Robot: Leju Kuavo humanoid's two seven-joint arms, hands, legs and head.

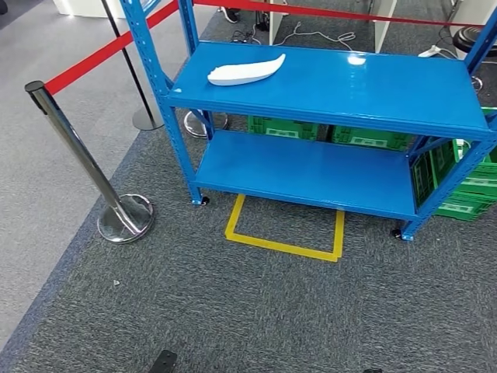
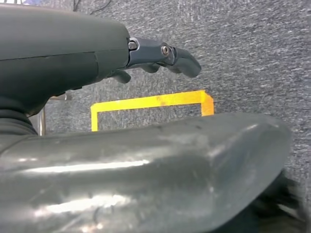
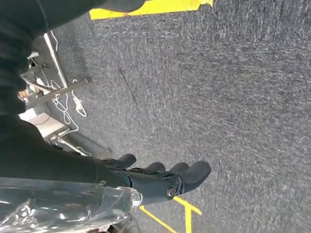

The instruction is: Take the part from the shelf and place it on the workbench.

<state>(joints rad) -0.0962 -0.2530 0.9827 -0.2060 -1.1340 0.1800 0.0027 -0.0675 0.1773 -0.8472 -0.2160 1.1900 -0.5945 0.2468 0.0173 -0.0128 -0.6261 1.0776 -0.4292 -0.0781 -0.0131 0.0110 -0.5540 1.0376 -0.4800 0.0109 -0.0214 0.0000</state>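
Note:
A white, elongated curved part (image 1: pixel 246 71) lies on the top board of a blue metal shelf (image 1: pixel 352 89), near its left end. The lower board of the shelf is bare. My left hand (image 2: pixel 154 56) hangs by my side over grey carpet, its dark fingers stretched out and holding nothing. My right hand (image 3: pixel 161 177) also hangs low over the carpet, fingers extended side by side with nothing in them. Both hands are far from the part.
A yellow tape square (image 1: pixel 287 233) marks the carpet in front of the shelf. A chrome stanchion (image 1: pixel 88 159) with a red belt (image 1: pixel 106 50) stands at the left. Green crates (image 1: pixel 363 138) sit behind and at the right of the shelf (image 1: pixel 469 186).

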